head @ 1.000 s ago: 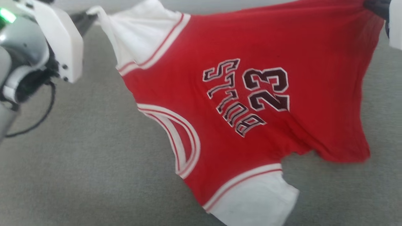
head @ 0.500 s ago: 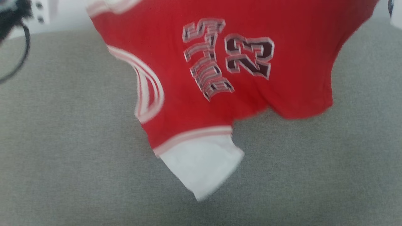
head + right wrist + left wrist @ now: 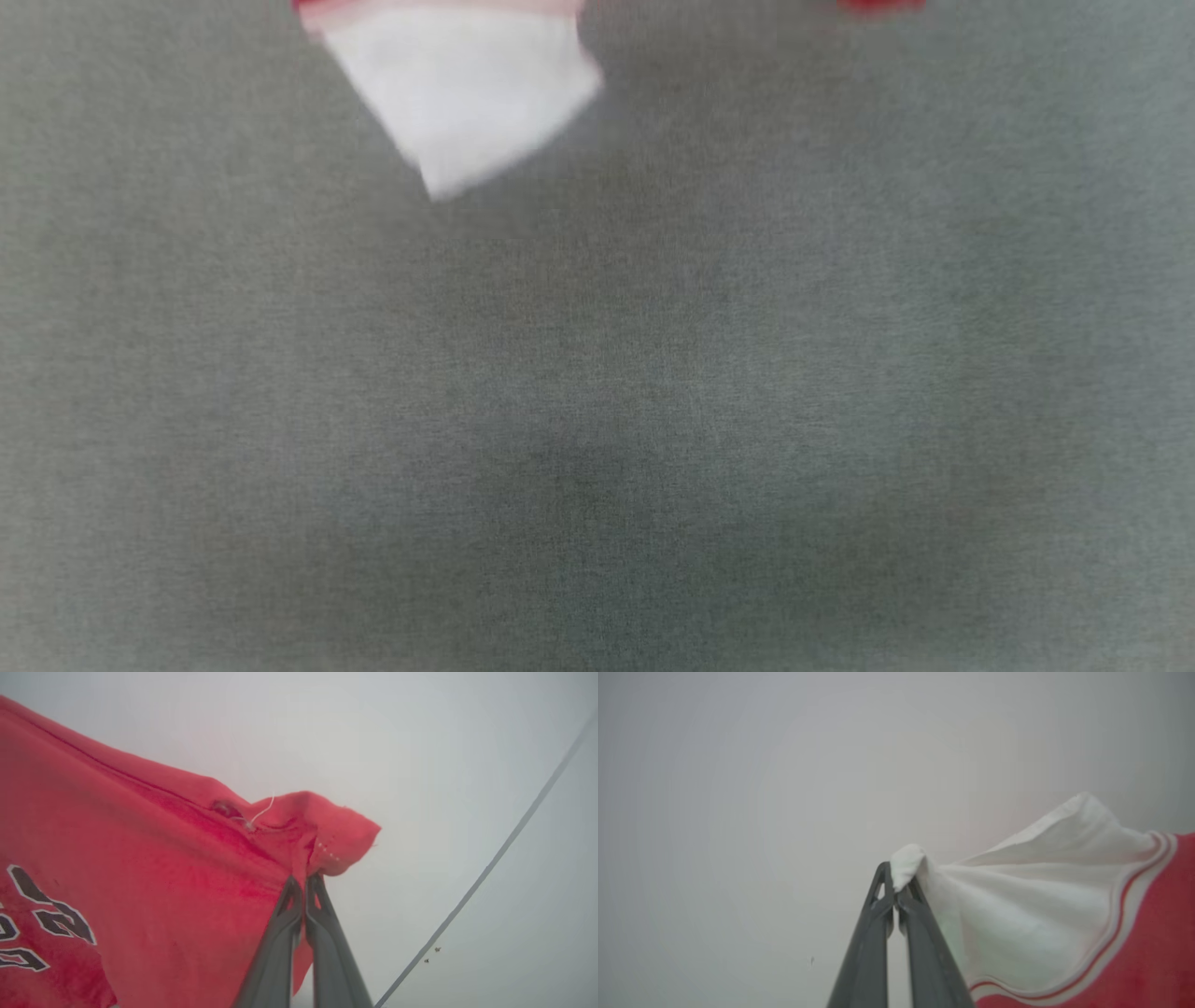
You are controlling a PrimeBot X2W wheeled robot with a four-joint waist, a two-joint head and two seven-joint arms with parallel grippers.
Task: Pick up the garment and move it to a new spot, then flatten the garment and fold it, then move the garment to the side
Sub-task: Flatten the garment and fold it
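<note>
Grey fabric surface [image 3: 597, 420] lies below the red jersey [image 3: 140, 849], which hangs stretched between both tools, its long axis running from the left tool [image 3: 896, 891], clamped on a white sleeve [image 3: 1017, 914], to the right tool [image 3: 304, 882], clamped on a hem corner [image 3: 341, 830].

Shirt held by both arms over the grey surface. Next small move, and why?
Probably lower both arms together to lay the shirt flat on the grey surface. The left fingers pinch a white sleeve tip, the right fingers a red corner, so it hangs spread between them, other sleeve dangling.
</note>
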